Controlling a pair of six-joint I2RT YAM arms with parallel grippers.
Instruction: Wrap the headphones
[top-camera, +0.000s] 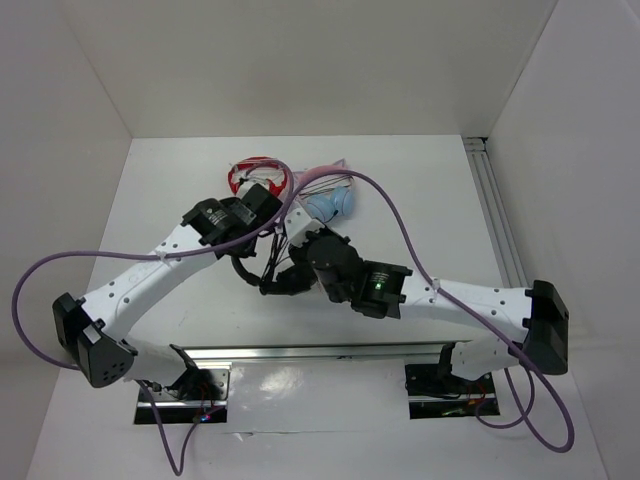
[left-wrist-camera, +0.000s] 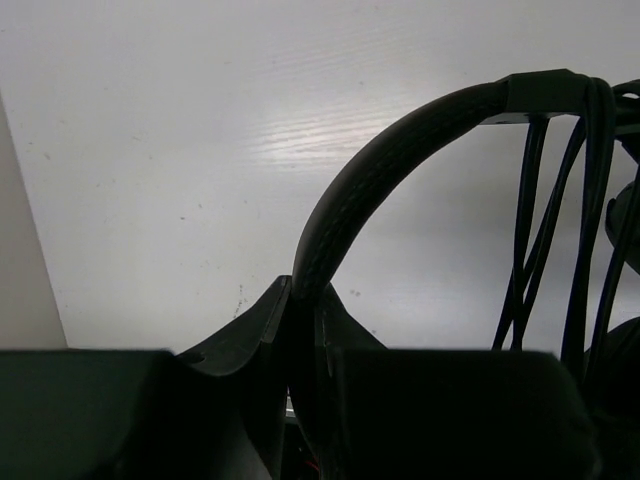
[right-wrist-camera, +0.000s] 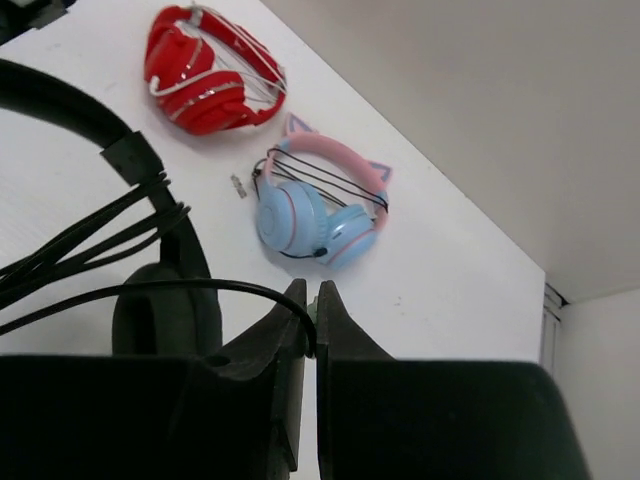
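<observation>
left gripper clamped on headband of headphones | right gripper pinching cable (loops wound over the band)

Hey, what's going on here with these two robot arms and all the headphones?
The left gripper is shut on the headband of the all-black over-ear headphones. The right gripper pinches their thin black cable; several turns already hang around the band. Red-and-white headphones and light-blue-and-pink cat-ear headphones lie apart on the white table.
</observation>
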